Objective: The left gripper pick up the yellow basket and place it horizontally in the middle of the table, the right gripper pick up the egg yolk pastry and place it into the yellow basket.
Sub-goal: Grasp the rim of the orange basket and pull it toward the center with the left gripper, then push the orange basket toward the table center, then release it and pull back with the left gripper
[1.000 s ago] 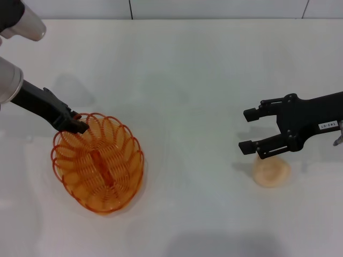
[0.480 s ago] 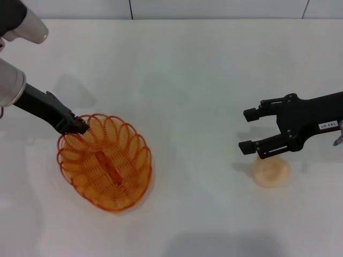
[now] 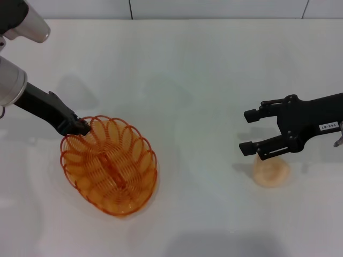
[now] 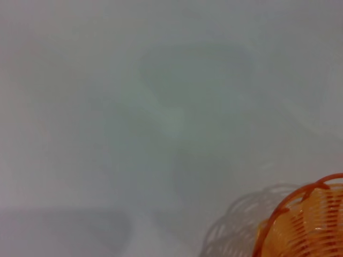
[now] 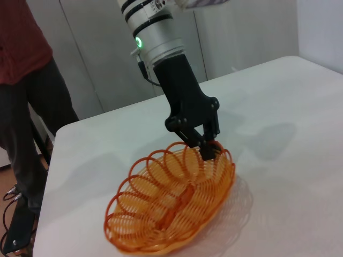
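Left gripper (image 3: 80, 127) is clamped on the rim of the yellow basket (image 3: 110, 166), lower left of frame. Thin wire, so it could slip and tilt. Right gripper (image 3: 250, 131) hangs open just above the egg yolk pastry (image 3: 271, 171), lower right.

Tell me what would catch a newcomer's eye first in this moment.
The yellow basket stands out first, bright orange-yellow on the white table toward the robot's left, with the left gripper clamped on its far rim. On the right, the right gripper hangs open just above and beside the pale egg yolk pastry. A person in a red top stands beyond the table.
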Robot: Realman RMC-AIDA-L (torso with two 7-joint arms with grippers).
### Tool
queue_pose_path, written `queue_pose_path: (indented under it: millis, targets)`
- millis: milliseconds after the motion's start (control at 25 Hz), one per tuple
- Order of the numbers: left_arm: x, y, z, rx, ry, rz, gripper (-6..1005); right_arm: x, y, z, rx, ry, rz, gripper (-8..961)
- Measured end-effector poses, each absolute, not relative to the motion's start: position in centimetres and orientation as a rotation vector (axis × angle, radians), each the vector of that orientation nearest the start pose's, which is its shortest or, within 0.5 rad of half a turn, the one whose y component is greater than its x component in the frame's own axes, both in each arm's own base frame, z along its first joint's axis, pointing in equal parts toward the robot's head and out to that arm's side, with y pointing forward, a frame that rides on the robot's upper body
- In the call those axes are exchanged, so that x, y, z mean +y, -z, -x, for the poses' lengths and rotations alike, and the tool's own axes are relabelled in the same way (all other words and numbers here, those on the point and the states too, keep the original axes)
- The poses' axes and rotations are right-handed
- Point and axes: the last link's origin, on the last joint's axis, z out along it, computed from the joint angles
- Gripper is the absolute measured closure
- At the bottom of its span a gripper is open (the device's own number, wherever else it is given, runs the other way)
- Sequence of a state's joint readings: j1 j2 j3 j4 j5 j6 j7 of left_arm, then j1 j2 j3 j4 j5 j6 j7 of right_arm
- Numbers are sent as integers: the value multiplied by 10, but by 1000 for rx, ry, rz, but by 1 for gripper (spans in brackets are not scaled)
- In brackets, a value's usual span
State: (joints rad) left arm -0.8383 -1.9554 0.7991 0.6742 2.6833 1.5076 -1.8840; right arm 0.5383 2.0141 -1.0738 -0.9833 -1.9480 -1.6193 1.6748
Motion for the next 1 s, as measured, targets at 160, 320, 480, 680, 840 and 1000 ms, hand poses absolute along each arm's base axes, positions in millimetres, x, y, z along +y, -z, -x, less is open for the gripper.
queue_pose_path:
  millis: [160, 320, 480, 680, 840, 1000]
  targets:
    - [392, -38, 248, -861, -348, 2820, 899, 340, -18, -206, 431, -400, 2999, 180]
    - [391, -43, 239, -929, -275, 2802, 911, 340, -19, -206, 432, -402, 2993, 182]
    - [389, -43, 238, -1015, -234, 2764, 919, 341, -20, -207, 429, -402, 2991, 183]
    - [386, -42, 240, -1090, -175, 2737, 924, 342, -20, -206, 422, -402, 2991, 185]
    - [384, -45, 241, -1155, -130, 2701, 927, 342, -20, -205, 422, -402, 2991, 187]
    - [383, -49, 241, -1243, -93, 2661, 928, 342, -20, -205, 425, -402, 2994, 188]
